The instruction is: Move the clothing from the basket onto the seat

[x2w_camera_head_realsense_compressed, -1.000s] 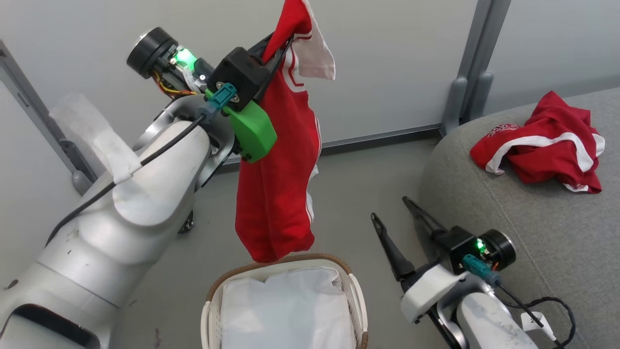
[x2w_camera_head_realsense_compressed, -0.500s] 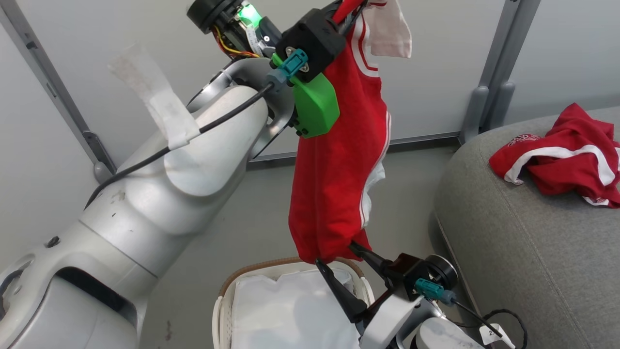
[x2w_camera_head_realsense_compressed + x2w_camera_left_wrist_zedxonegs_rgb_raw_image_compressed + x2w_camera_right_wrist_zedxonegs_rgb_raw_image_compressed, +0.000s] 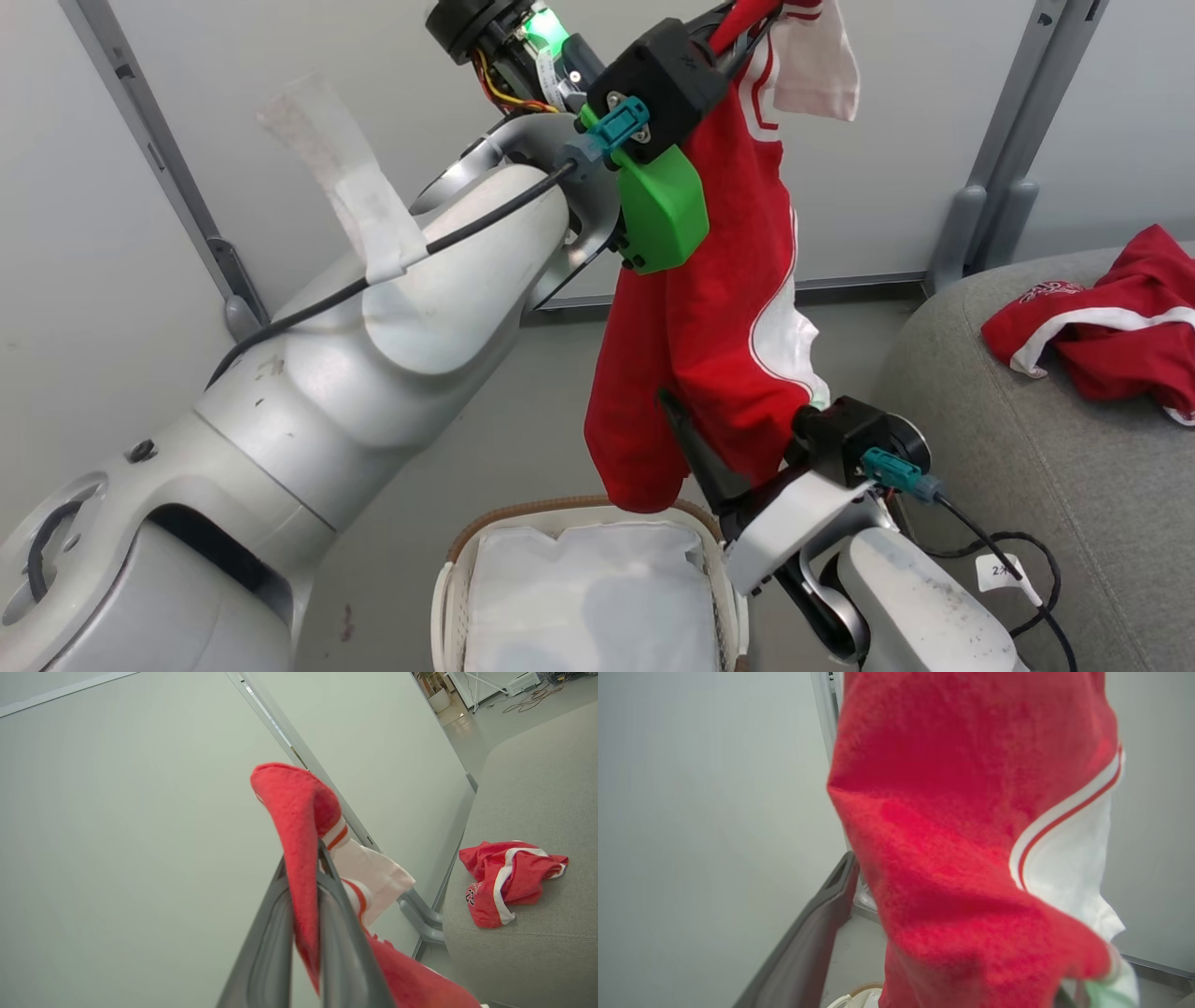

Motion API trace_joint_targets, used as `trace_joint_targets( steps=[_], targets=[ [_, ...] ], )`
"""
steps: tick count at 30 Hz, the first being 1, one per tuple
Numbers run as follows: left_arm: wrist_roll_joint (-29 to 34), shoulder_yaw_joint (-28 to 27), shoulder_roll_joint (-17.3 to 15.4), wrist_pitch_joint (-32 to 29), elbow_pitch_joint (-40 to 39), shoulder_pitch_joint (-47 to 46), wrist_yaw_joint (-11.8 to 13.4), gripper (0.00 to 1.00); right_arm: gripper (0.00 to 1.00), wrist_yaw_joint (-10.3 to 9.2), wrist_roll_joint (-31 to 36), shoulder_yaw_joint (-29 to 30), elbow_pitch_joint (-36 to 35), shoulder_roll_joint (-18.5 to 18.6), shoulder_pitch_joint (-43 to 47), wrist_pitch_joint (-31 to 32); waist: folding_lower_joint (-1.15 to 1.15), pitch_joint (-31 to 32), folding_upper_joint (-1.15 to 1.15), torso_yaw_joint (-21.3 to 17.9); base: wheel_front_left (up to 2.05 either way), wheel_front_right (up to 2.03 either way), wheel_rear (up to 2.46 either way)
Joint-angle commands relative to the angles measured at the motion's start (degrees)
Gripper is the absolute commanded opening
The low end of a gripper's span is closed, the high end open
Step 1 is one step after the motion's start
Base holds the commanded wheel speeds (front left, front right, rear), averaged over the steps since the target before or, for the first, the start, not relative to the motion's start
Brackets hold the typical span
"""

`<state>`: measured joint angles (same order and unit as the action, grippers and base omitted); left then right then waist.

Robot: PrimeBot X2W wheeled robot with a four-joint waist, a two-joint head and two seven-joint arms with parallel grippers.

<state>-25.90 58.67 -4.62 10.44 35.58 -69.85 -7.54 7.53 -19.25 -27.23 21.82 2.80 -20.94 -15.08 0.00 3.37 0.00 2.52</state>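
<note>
Nearest the camera, at the bottom of the head view, stands the basket [image 3: 446,583], white with a brown woven rim. Its white liner [image 3: 588,597] lies smooth inside, with no red cloth on it.

Just beyond the basket's far rim, the right gripper [image 3: 733,415] rises from the lower right. Its jaws stand wide apart. One dark finger lies in front of the cloth and the other is hidden behind it. In the right wrist view, one of its fingers [image 3: 808,942] stands left of the red fabric, which fills the space between the jaws without being pinched.

That fabric is the hanging garment [image 3: 709,355], red with a white side panel edged in a thin stripe. It hangs in the air, its lower hem just above the basket's far rim.

At its top, the left gripper [image 3: 302,856] is clamped narrow on a fold of the red cloth, with a white cuff flopping beside it.

To the right sits the grey seat [image 3: 1027,504]. The second garment [image 3: 1102,327], crumpled red with white trim and a printed logo, lies on top near the seat's far rounded corner.

Farthest back are grey floor [image 3: 523,448], a pale wall [image 3: 373,56] and a grey post [image 3: 1004,177].
</note>
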Motion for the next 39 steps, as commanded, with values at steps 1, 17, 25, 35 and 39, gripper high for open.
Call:
trace_joint_targets(
  steps=[1,17,25,35,39],
  targets=[
    [-0.82,-0.11,-0.39,0.28,0.49,1.26,0.16,0.00,0.00,-0.08,0.47,0.30,-0.26,0.18,-0.56,-0.14,0.00,-0.04,0.00,0.02,0.00,0.00,0.00],
    [-6.71,-2.70,-4.54,3.11,7.05,13.87,2.34,0.00,0.00,-0.08,5.12,4.85,-4.38,0.20,-0.11,-0.15,0.00,-1.68,0.00,-2.30,0.00,0.00,0.00],
    [-9.35,-5.27,-3.92,4.74,8.03,22.80,3.07,1.00,0.00,-0.08,8.05,9.07,-5.57,0.18,-0.26,-0.14,0.00,-2.39,0.00,-2.08,0.00,0.00,0.00],
    [-6.69,-12.29,-3.56,4.70,0.84,36.53,3.69,1.00,0.00,-0.08,12.09,14.80,-6.39,0.18,0.04,-0.15,0.00,-2.95,0.00,-1.32,0.00,0.00,0.00],
    [-4.79,-15.56,-2.62,4.70,-1.99,41.82,3.18,1.00,0.00,-0.08,13.32,16.35,-6.65,0.19,1.16,-0.15,0.00,-3.06,0.00,-1.24,0.00,0.00,0.00]
  ],
)
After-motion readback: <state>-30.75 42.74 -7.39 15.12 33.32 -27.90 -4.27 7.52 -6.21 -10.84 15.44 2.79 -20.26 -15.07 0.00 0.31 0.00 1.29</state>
